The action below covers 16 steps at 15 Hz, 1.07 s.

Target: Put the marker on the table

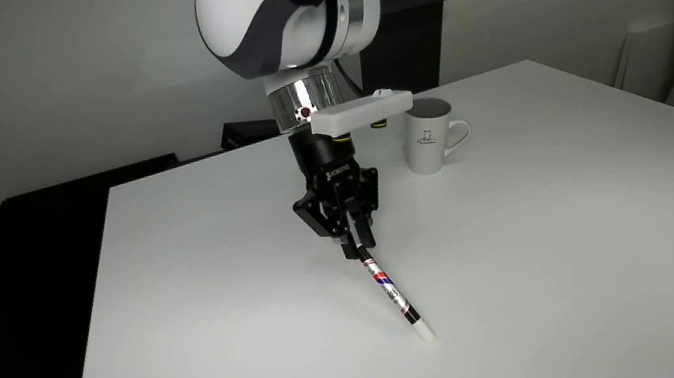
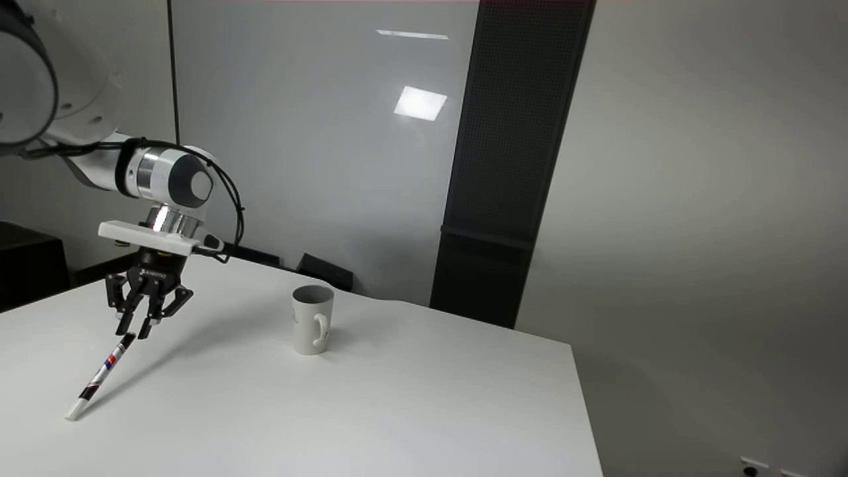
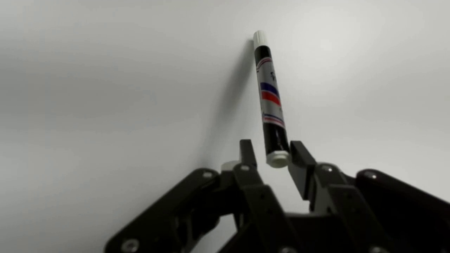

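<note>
Well, the marker (image 1: 384, 283) is on a slant over the big white surface (image 1: 228, 314). Its long white end is down low, and in the wrist view its shadow (image 3: 230, 95) meets it there, so that end looks like it touches the surface. The high end, with a black band, is at the tips of the black pincer (image 2: 133, 329). The pincer is a bit wide: the gap is bigger than the marker is fat. The marker's top is right next to one finger (image 3: 301, 161), and I cannot tell if they touch. The second finger is apart from it.

In both exterior views the marker is well away from the far edge by the wall (image 1: 56, 78), and its low end points away from that edge. A white mug (image 1: 426, 154) stands upright nearer to the far edge, between the two far corners, and to the right of the pincer. It has a handle and a small dark picture on its side. A small black box (image 2: 324, 270) is right at the far edge, and black furniture (image 1: 21, 286) is beside the left edge. The robot arm (image 1: 242, 15) hangs above, with a white bar (image 1: 362, 112) over the pincer.
</note>
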### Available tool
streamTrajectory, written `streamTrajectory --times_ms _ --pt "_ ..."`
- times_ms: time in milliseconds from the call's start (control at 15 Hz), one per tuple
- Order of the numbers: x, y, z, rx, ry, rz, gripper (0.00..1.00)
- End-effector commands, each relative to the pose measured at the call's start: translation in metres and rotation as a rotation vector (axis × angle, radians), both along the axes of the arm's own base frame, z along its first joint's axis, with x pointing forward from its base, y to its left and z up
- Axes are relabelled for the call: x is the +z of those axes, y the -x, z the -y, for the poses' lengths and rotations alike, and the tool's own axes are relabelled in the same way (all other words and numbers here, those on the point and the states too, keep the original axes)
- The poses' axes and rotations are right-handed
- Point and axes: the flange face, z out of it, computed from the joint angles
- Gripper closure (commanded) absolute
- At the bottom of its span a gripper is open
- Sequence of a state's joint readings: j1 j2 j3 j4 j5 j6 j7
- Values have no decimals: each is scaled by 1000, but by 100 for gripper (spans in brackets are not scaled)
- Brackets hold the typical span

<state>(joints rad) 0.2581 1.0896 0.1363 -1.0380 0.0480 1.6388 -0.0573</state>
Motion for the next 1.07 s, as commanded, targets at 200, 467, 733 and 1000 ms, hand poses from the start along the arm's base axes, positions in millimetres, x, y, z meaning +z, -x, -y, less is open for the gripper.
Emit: streamTrajectory --times_ms 200,467,733,1000 --pt "71 -38 -26 41 20 350 12" --pt "130 -58 -27 19 10 593 0" --pt "144 -71 -22 3 -1 660 0" --pt "147 -71 -18 -11 10 676 0"
